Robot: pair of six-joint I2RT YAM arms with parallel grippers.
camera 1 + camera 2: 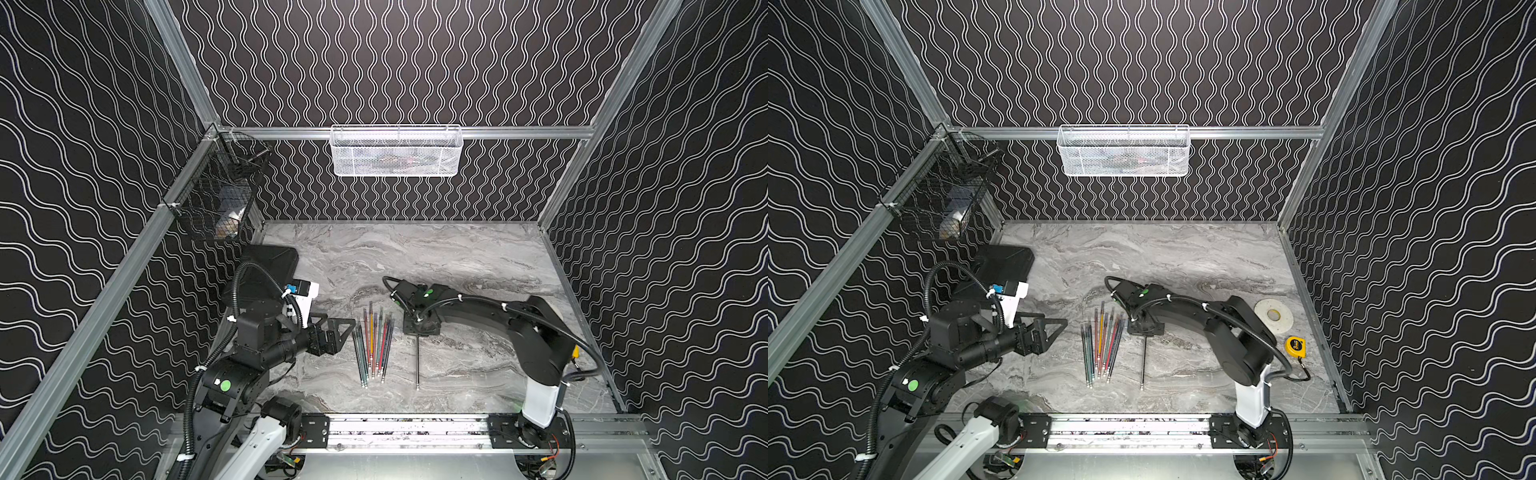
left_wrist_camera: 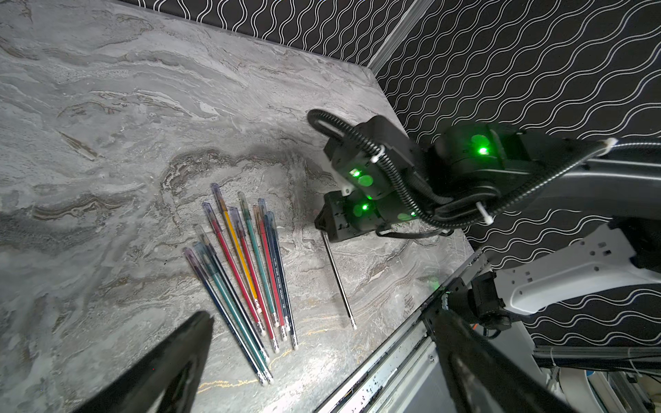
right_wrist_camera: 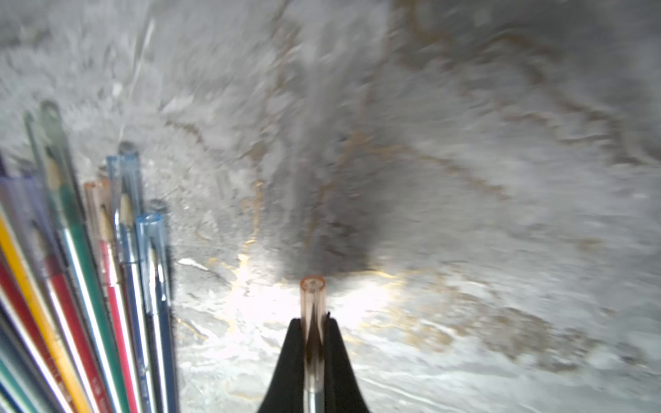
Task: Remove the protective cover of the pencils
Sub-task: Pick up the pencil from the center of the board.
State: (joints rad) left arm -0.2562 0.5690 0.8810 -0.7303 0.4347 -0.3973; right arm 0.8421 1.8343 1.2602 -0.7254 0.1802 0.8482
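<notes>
Grey marble bench (image 1: 457, 257), black walls (image 1: 395, 62) with white wavy lines, two wire baskets (image 1: 395, 151). You have about ten pencils (image 1: 374, 345) bunched mid-bench and one pencil (image 1: 417, 361) lying just beside them. Your right gripper (image 3: 313, 321) pinches its clear orange cover (image 3: 312, 296). Your left gripper (image 2: 323, 318) is spread wide. The pencil print is too small to read.

Your inventory: pencils (image 2: 250, 271) – glossy painted barrels; cap (image 3: 313, 296) – translucent orange plastic, smooth; tabletop (image 1: 478, 257) – grey marble-look, smooth, slight sheen; basket (image 1: 395, 156) – white metal mesh; frame rail (image 1: 519, 132) – bare brushed aluminium.
</notes>
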